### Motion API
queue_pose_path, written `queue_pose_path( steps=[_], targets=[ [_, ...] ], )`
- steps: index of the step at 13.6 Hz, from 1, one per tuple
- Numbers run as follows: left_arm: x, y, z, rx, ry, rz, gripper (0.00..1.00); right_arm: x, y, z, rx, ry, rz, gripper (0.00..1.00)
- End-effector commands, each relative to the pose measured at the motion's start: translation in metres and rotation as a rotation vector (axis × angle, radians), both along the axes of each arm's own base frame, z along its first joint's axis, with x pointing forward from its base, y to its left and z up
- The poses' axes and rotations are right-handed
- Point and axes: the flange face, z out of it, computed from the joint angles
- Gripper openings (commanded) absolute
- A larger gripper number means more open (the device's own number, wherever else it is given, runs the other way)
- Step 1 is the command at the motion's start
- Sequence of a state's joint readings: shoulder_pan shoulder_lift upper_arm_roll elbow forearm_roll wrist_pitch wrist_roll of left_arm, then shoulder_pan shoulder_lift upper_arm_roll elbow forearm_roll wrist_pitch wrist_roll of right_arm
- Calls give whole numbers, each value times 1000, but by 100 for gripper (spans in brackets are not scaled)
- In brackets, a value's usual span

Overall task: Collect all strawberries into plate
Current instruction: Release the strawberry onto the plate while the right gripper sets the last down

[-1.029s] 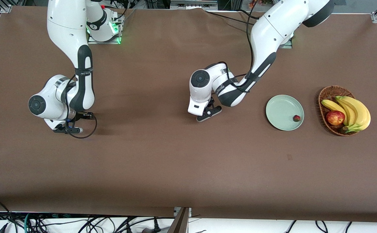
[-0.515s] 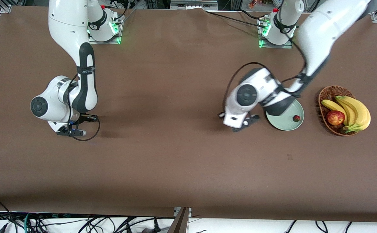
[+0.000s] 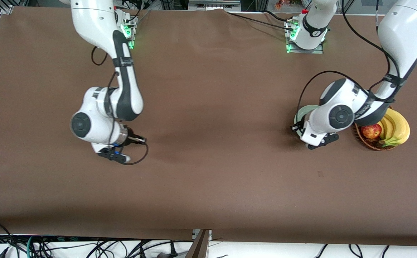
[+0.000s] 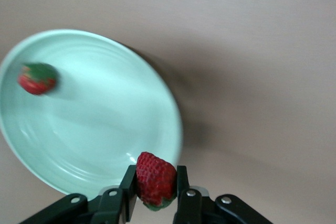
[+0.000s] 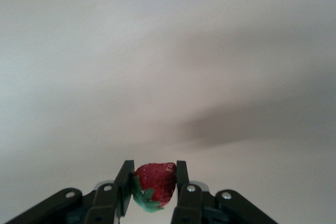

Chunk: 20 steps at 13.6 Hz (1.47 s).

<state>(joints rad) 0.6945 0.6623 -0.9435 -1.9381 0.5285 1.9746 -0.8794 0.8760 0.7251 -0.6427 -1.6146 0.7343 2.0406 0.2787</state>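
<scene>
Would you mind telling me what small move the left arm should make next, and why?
Probably ease the left claw a little farther over the plate before releasing: its strawberry hangs just above the rim, and the right claw holds another berry awaiting delivery.

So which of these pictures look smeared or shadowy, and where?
Left wrist view: the plate and the strawberry on it are motion-smeared, while the strawberry in the left gripper stays crisp. Right wrist view: a soft dark shadow band crosses the pale table. Front view: evenly lit, faint arm shadows on the brown cloth.
</scene>
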Motion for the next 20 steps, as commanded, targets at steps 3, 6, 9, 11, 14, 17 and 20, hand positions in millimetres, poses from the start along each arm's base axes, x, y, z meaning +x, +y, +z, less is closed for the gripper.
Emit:
queue_pose_path(
  steps=[3,6,9,11,14,17,20],
  targets=[
    [-7,51,-10,54,3,-124,23,-33,133,-12,15,-43,-198,34],
    [-7,54,-11,42,8,-170,100,-86,220,-49,18,-120,-296,42],
    [-7,56,-10,47,17,-181,100,-133,273,-89,44,-207,-361,57],
    [-6,56,-7,51,15,-182,100,-142,284,-87,55,-222,-361,73],
    [-5,52,-1,53,2,-192,100,-105,263,-30,25,-161,-367,98],
    [-3,18,28,41,-51,-244,100,-59,227,53,-75,-70,-311,98],
    [-4,-32,55,-10,-106,-272,100,-23,153,117,-64,-17,-170,99]
  ],
)
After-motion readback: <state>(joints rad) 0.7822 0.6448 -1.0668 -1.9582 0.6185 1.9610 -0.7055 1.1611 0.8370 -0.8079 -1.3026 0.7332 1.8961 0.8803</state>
